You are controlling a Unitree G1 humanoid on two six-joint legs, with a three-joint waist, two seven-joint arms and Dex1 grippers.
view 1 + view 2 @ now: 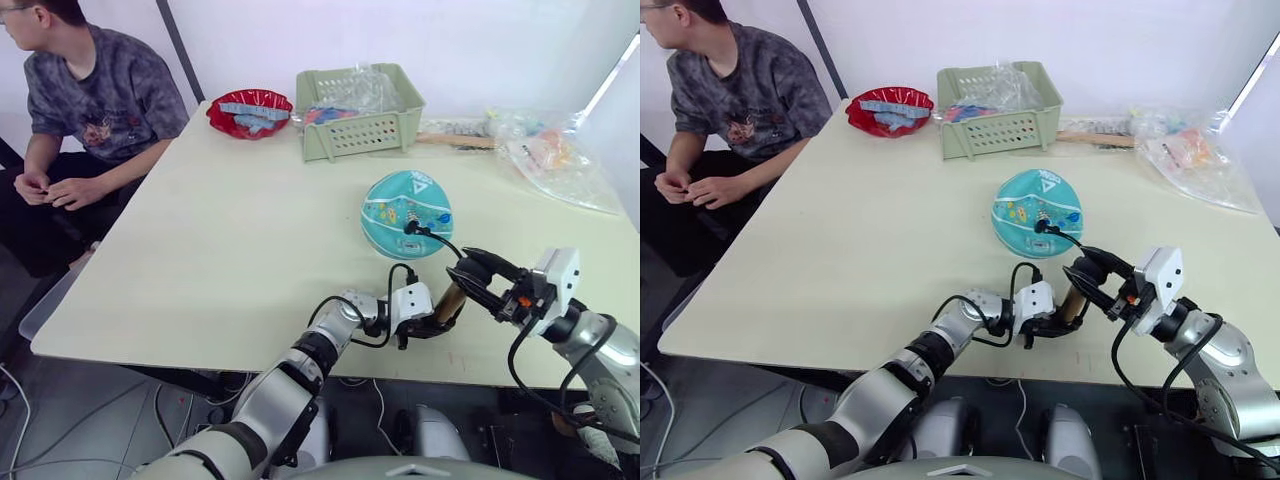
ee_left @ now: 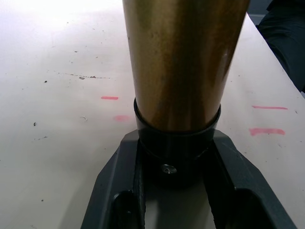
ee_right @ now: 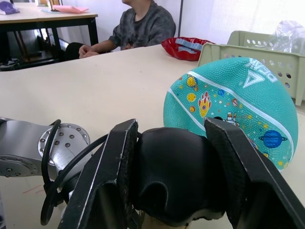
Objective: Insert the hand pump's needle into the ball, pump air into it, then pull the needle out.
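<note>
Both arms reach inward, left end effector and right end effector each clamped, nearly meeting.

I see a teal ball with white seams and colourful cartoon prints, a gold-brass pump capped in black, a red bowl, and a pale green basket.

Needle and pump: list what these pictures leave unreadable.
- Needle: too small; the hose fitting on the ball hides it, eye views.
- Hand pump upper end: cut off by the edge, left wrist view.
- T-handle: the right gripper covers its ends, right wrist view.
</note>
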